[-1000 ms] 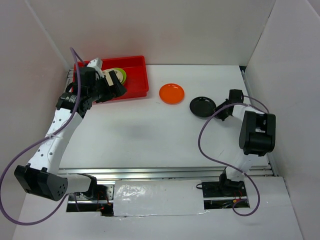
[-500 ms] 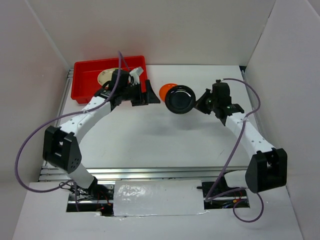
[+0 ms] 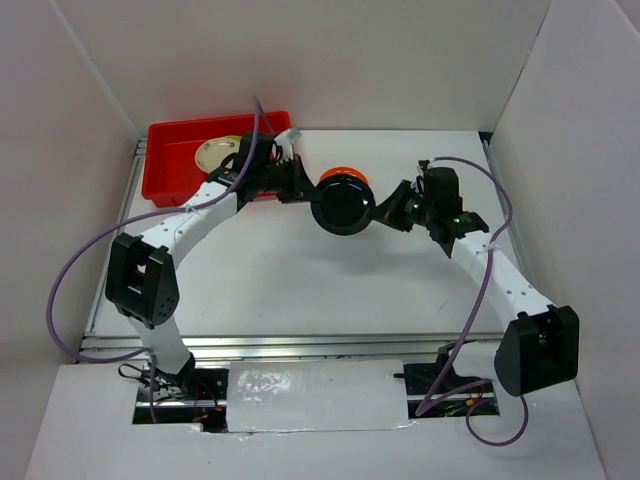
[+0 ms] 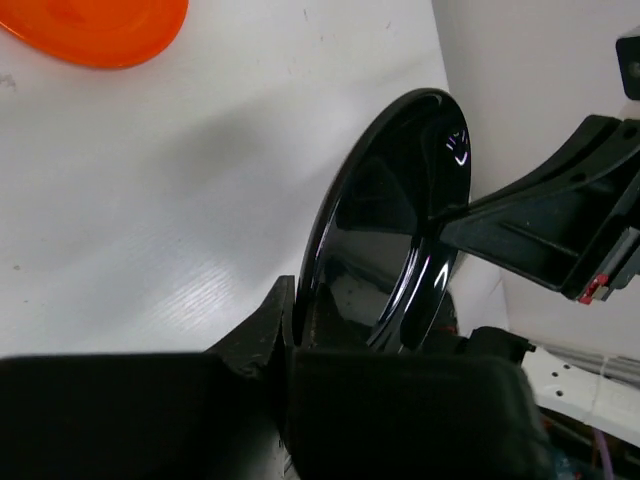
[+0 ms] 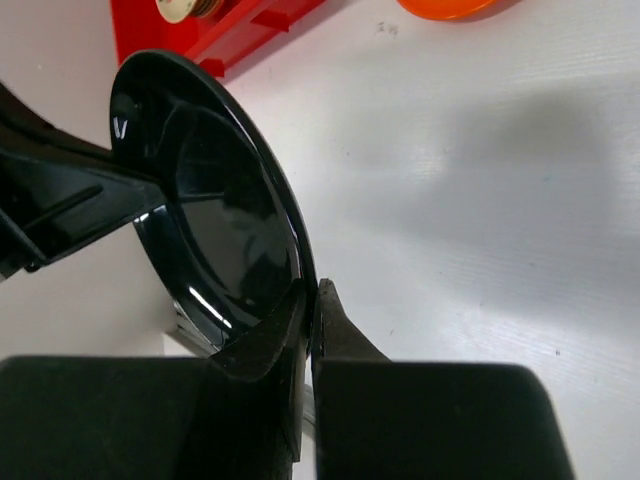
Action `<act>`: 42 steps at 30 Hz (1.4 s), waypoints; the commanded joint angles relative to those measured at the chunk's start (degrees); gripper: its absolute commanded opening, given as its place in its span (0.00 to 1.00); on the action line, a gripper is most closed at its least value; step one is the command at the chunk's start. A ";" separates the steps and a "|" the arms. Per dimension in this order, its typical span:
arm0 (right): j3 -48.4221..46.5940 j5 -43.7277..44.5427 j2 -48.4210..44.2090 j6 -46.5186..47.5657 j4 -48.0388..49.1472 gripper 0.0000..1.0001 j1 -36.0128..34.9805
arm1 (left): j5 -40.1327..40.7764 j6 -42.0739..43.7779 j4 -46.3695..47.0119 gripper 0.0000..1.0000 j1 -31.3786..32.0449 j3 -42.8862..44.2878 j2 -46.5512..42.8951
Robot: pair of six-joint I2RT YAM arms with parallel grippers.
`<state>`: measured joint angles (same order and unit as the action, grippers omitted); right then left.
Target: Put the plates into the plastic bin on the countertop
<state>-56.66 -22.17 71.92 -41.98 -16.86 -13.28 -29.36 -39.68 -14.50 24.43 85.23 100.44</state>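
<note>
A glossy black plate (image 3: pixel 342 208) (image 4: pixel 390 230) (image 5: pixel 215 210) hangs roughly flat above the countertop (image 3: pixel 300 270), held from both sides. My left gripper (image 3: pixel 312 192) (image 4: pixel 290 300) is shut on its left rim. Opposite it, my right gripper (image 3: pixel 378 212) (image 5: pixel 312 290) pinches the right rim, one finger on each face. An orange plate (image 3: pixel 345 175) (image 4: pixel 100 25) (image 5: pixel 450 8) lies flat on the countertop just behind the black one. The red plastic bin (image 3: pixel 170 175) (image 5: pixel 240 35) sits at the back left with a cream plate (image 3: pixel 218 152) inside.
White walls (image 3: pixel 580 120) enclose the countertop on the left, back and right. A metal rail (image 3: pixel 320 345) runs along the front edge. Purple cables (image 3: pixel 60 290) loop off both arms.
The right arm carried the black plate left from the right side. The left arm swung out of the bin to meet it and closed on the plate's rim.
</note>
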 commanded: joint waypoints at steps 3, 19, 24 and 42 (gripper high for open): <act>1.46 -3.94 -1.96 -1.70 6.58 0.74 -0.96 | 4.13 1.44 -2.36 0.00 -0.16 4.85 2.82; 12.98 -8.58 -4.95 4.00 9.13 1.00 7.65 | 14.34 -10.33 -3.68 0.00 -32.41 28.39 25.40; 12.45 -9.64 -2.32 4.98 10.09 1.00 7.92 | 14.33 -9.54 -8.87 0.00 -34.44 40.79 32.53; -0.77 -3.95 15.39 2.69 10.82 1.00 6.51 | 21.17 -8.32 -14.74 0.78 -34.36 34.65 19.37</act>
<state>-49.15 -30.50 80.77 -39.22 -7.16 -6.00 -11.38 -49.45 -27.97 -10.63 118.61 128.55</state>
